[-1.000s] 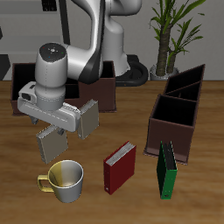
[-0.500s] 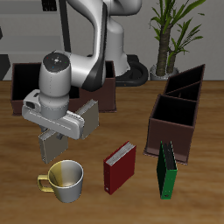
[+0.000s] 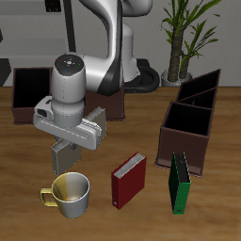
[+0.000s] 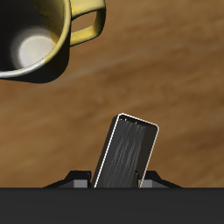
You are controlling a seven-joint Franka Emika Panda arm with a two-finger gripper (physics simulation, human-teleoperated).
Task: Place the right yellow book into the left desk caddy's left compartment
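The right yellow book (image 4: 128, 150) is clamped in the claw (image 3: 64, 151), lifted clear of the desk (image 3: 113, 226), its long axis running out beyond the fingertips. The left desk caddy (image 3: 191, 120) is partly hidden behind the arm, sideways across the desk.

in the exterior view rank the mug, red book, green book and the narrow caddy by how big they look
1. The narrow dark-brown caddy, clearly largest.
2. The red book and the green book look about alike; the green one stands edge-on, so I won't rank them.
3. The yellow mug looks close to the books too, perhaps slightly smaller.
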